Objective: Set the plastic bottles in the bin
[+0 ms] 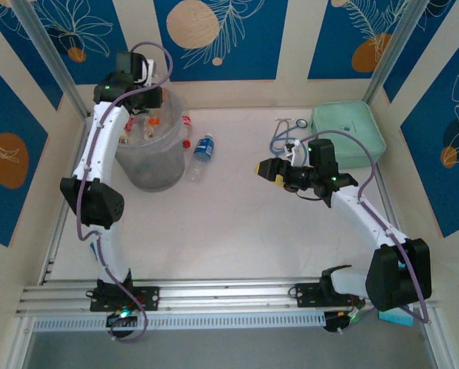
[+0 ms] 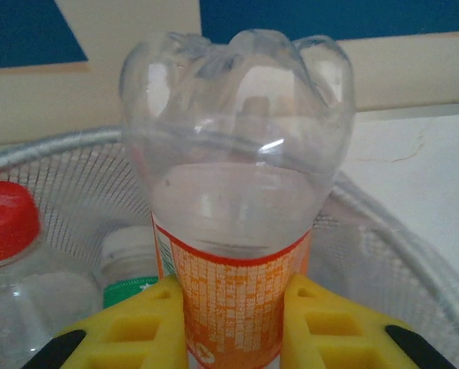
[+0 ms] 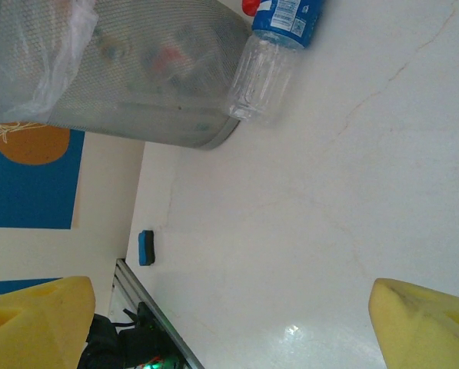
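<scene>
Left gripper (image 2: 233, 317) is clamping an orange-labelled bottle (image 2: 237, 154) over the bin (image 1: 152, 175); right gripper (image 3: 231, 319) is hanging wide open, empty, above the table (image 3: 329, 192); blue-labelled bottle (image 1: 202, 151) is lying just right of bin.

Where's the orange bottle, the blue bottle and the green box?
orange bottle (image 2: 241, 304): left wrist view, on its orange label.
blue bottle (image 1: 204, 147): top view, on its blue label.
green box (image 1: 349, 132): top view, on its middle.
</scene>
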Robot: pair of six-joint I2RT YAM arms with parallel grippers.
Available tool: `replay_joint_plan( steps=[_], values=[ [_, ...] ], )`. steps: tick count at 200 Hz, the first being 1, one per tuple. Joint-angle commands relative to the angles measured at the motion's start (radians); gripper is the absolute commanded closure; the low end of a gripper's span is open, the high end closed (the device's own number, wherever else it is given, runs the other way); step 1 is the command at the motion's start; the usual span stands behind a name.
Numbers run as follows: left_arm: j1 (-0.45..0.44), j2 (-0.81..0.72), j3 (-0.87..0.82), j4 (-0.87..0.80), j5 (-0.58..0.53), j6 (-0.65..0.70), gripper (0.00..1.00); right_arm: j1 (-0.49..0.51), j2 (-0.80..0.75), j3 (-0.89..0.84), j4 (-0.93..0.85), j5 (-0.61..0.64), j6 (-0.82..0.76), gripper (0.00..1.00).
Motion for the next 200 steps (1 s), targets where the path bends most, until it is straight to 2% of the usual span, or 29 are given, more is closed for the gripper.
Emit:
replay_joint_plan(
  steps=[1, 20, 43, 60, 76, 85, 95, 110, 154, 176, 200],
  values=[
    [0.003, 0.014, -0.027, -0.062, -0.075, -0.022, 1.0, 0.006, 0.004, -0.015, 0.005, -0.002, 0.003, 0.08],
    [0.002, 0.0, -0.091, -0.039, -0.106, -0.079, 1.0, 0.005, 0.012, -0.015, 0.009, -0.005, 0.003, 0.08],
    [0.002, -0.06, -0.2, 0.041, -0.09, -0.175, 1.0, 0.005, 0.018, -0.012, 0.01, -0.006, 0.003, 0.08],
    [0.002, -0.131, -0.29, 0.118, -0.1, -0.248, 0.9, 0.005, 0.02, -0.012, 0.008, -0.004, 0.001, 0.08],
    [0.002, -0.182, -0.349, 0.167, -0.118, -0.301, 0.87, 0.004, 0.022, -0.013, 0.007, -0.001, 0.0, 0.08],
    [0.002, -0.199, -0.361, 0.179, -0.118, -0.316, 0.8, 0.005, 0.024, -0.014, 0.01, -0.002, 0.0, 0.08],
    [0.003, -0.215, -0.366, 0.19, -0.108, -0.317, 0.68, 0.005, 0.026, -0.014, 0.011, -0.003, 0.001, 0.08],
    [0.003, -0.232, -0.359, 0.2, -0.095, -0.304, 0.57, 0.007, 0.028, -0.016, 0.014, -0.005, 0.003, 0.08],
    [0.002, -0.284, -0.324, 0.225, -0.144, -0.255, 0.38, 0.007, 0.04, -0.009, 0.019, -0.008, 0.004, 0.08],
    [0.003, -0.285, -0.326, 0.287, -0.206, -0.233, 0.37, 0.014, 0.048, -0.003, 0.025, -0.013, 0.01, 0.08],
    [0.002, -0.244, -0.312, 0.369, -0.236, -0.219, 0.51, 0.026, 0.058, 0.004, 0.022, -0.015, 0.01, 0.08]
  ],
)
